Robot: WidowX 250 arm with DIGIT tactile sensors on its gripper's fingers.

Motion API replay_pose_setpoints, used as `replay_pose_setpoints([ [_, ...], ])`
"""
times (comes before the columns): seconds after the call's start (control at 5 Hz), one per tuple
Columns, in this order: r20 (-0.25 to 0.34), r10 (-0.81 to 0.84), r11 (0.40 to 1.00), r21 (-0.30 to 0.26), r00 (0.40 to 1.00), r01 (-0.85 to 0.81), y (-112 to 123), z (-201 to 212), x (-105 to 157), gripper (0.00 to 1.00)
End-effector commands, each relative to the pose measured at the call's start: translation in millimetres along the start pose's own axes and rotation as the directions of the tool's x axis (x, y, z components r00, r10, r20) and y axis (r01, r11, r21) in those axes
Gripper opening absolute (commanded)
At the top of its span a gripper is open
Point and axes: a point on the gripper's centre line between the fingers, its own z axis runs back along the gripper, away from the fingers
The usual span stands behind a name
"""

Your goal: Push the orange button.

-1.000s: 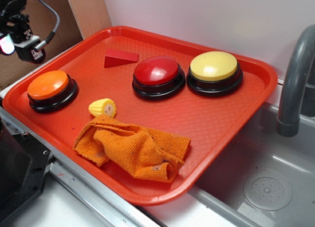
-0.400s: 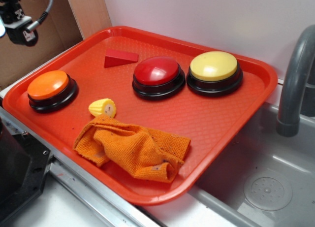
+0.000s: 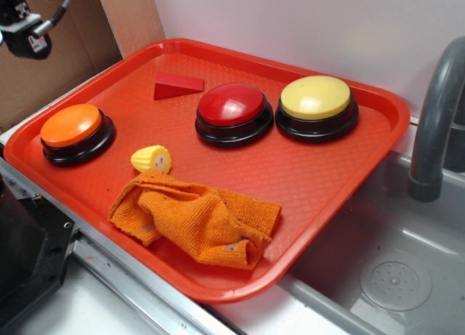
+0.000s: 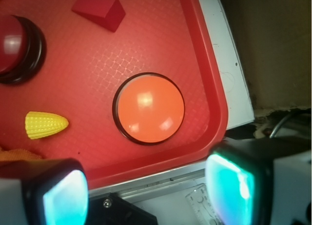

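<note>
The red tray (image 3: 341, 182) lies unmoved, and the orange button (image 3: 71, 126) sits untouched at its left end, just beside the near rim. Over the last second the gripper (image 4: 146, 186) has climbed up and left, away from the button; its fingers (image 4: 63, 193) are spread wide. Judging by that, no press is under way yet.

The orange button (image 3: 71, 126) (image 4: 148, 108), a smooth dome on a black round base, sat upright and untouched in the tray's corner.
</note>
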Motion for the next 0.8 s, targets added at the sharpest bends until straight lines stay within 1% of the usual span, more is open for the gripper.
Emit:
replay_pose_setpoints([
  [0.0,0.055,-0.011,1.000,0.018,0.998,0.010,1.7,21.9,9.6,1.00],
  [0.4,0.059,-0.027,0.999,0.022,0.998,0.026,-3.3,27.2,11.8,1.00],
  [0.6,0.011,0.006,0.998,0.057,1.000,-0.006,-5.4,28.3,9.8,1.00],
])
